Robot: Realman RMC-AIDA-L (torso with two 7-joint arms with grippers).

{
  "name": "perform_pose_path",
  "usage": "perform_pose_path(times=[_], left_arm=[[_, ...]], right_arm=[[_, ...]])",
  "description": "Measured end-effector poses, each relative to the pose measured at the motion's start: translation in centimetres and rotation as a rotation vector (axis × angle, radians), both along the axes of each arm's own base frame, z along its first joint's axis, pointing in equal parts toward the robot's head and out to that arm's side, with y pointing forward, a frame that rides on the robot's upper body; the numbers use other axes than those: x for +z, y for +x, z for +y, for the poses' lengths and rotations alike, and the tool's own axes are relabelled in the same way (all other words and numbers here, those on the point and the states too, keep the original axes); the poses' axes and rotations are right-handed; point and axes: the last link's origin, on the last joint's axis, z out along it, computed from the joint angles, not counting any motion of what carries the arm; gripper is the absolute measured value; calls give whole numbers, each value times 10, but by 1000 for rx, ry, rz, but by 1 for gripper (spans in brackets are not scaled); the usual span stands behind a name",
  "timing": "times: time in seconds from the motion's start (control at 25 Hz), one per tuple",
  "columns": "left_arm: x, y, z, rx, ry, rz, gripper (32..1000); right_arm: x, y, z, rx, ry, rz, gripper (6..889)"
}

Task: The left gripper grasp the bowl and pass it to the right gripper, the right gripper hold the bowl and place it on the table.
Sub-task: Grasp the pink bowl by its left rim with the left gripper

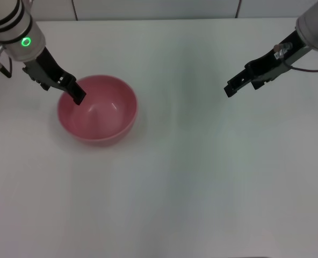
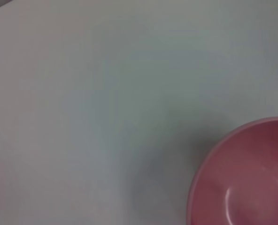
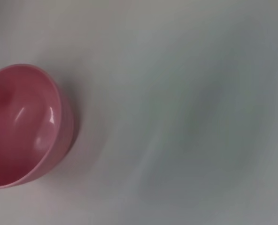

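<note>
The pink bowl [image 1: 101,115] stands upright on the white table [image 1: 196,183], left of centre. My left gripper [image 1: 77,95] reaches down from the far left, and its black tip overlaps the bowl's far-left rim. My right gripper [image 1: 230,90] hangs over the table's right half, pointing toward the bowl and well apart from it. The left wrist view shows part of the bowl [image 2: 247,178] at the frame's edge. In the right wrist view the bowl [image 3: 21,126] appears partly cut off and empty. Neither wrist view shows any fingers.
A thin cable [image 1: 309,69] trails from the right wrist. The table's far edge meets a light wall [image 1: 159,8] at the back. Nothing else lies on the table.
</note>
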Motion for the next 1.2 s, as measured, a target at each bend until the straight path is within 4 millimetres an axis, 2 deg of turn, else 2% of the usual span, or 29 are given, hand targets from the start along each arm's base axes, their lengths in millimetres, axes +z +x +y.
perform_pose_path(times=[0.36,0.56,0.8,1.2], left_arm=[[-8,-16,-3,13,2,14,858],[-19,-23,-8,6,-21,52,852],[-30,-25,-13,-11,-42,81,846],[-31,-25,-13,-14,-43,81,835]], right_arm=[[0,-1,0,3,0,0,864],[-1,-1,0,7,-2,1,864],[-2,-2,0,13,-4,1,864],[-3,-3,0,16,-5,2,864]])
